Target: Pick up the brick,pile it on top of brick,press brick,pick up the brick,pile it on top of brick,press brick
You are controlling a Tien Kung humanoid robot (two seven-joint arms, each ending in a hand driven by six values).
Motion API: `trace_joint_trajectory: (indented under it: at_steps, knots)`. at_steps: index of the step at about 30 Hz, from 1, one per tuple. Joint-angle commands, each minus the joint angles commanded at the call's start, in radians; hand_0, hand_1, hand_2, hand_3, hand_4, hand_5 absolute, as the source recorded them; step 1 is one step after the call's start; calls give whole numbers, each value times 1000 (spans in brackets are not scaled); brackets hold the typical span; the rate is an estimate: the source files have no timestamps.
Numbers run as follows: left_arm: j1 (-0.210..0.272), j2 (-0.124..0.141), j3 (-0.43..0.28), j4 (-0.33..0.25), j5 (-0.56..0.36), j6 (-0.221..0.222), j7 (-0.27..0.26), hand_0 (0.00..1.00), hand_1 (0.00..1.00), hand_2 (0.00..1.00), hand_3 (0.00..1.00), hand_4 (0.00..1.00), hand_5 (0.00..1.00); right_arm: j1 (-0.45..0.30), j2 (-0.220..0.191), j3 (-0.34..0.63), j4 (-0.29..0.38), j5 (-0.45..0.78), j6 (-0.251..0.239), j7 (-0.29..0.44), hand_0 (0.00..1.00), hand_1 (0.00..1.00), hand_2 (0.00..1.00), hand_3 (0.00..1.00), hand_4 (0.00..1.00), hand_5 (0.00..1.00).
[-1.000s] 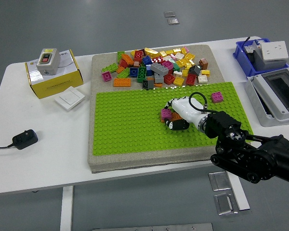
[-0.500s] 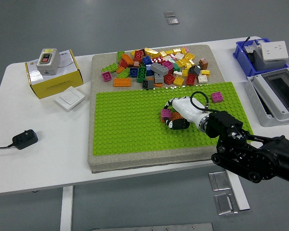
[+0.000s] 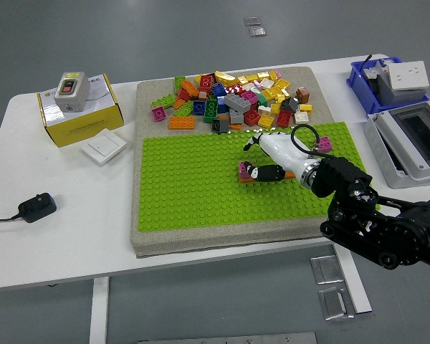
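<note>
The right robot hand (image 3: pixel 261 159) (fingers loose, holding nothing) hovers beside the magenta brick (image 3: pixel 245 169) mid-baseplate (image 3: pixel 186 193); stacking looks barely begun.

Yellow box (image 3: pixel 79 115) print — seemingly text, too small to read

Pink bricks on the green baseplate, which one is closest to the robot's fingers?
The pink brick mid-plate, right at the right hand's fingers; the other pink brick sits farther right.
</note>
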Motion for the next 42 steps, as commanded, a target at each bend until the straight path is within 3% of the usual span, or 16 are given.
trace_joint_trajectory:
  at_steps: [8,25,42]
  knots:
    - [0,0,1,0,0,0,-1,665,664,640,629,348,545,-17,-12,-17,29,16,-11,5,913,864,893,738,543,398]
    - [-1,-1,3,0,-1,0,-2,665,665,640,629,347,545,-24,-7,-51,0,42,-10,10,910,868,896,728,549,408]
    - [-1,-2,7,0,-6,1,-3,666,664,641,630,348,546,-37,-10,-55,19,20,-20,11,909,867,897,726,551,410]
